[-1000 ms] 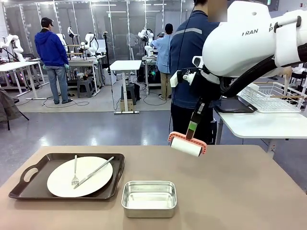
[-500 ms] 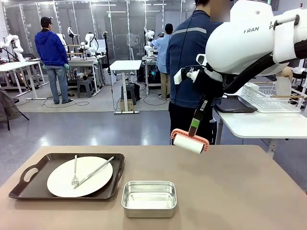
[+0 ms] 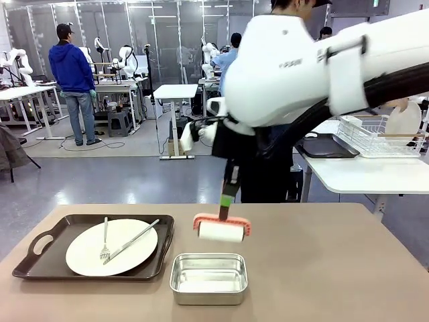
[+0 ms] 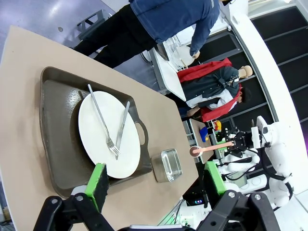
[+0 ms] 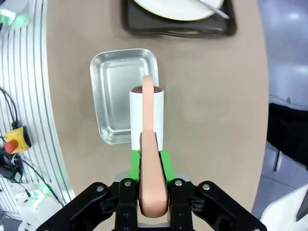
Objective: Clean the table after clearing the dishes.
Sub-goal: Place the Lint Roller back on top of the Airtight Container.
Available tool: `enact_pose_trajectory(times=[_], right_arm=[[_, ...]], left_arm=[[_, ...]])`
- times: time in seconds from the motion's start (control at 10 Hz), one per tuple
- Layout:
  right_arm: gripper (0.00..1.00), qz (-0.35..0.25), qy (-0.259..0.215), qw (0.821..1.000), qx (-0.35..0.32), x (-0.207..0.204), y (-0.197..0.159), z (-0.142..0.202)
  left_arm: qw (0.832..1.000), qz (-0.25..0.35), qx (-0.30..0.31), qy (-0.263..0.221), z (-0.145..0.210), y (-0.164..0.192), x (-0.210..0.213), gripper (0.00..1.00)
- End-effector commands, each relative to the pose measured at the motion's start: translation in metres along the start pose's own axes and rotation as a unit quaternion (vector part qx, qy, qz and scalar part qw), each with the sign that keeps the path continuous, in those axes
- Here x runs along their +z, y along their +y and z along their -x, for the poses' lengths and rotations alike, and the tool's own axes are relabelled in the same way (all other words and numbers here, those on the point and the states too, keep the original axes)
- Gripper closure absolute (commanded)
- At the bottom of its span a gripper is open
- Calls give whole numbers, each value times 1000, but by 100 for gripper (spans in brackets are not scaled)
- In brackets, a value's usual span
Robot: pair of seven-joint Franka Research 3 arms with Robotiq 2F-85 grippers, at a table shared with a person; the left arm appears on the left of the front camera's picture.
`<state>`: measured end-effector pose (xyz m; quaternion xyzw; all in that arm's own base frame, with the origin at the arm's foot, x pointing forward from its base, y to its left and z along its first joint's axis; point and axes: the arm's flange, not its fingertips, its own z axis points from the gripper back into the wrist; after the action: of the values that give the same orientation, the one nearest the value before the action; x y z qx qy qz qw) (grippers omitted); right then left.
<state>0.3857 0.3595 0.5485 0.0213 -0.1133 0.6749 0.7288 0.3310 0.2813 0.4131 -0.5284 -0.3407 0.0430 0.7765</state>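
While roller [image 3: 221,232] hangs, pan [image 3: 208,278] near table [image 3: 335,268] edge

The right arm [image 3: 295,64] is stretched in from the right and across the middle. Its wrist is bent so that the right gripper [image 3: 228,196] is pointed straight down. The jaws are closed tight on the handle of a roller [image 5: 147,113], which is pinched between the green pads [image 5: 135,166] and hung below them. The left gripper [image 4: 155,180] is held aloft and tilted, with its fingers [image 4: 98,179] spread wide and nothing caught between them.
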Motion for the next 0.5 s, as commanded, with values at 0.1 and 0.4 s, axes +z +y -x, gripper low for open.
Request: enact_pose_trajectory(times=[0.1,0.4], right_arm=[[79,-6,46,997,64,-30,-10,-37],[79,6,71,992,105,-67,-15,-64]], left_arm=[[1000,3,-2,2,2,-1,3,0],[1000,3,-2,2,2,-1,3,0]])
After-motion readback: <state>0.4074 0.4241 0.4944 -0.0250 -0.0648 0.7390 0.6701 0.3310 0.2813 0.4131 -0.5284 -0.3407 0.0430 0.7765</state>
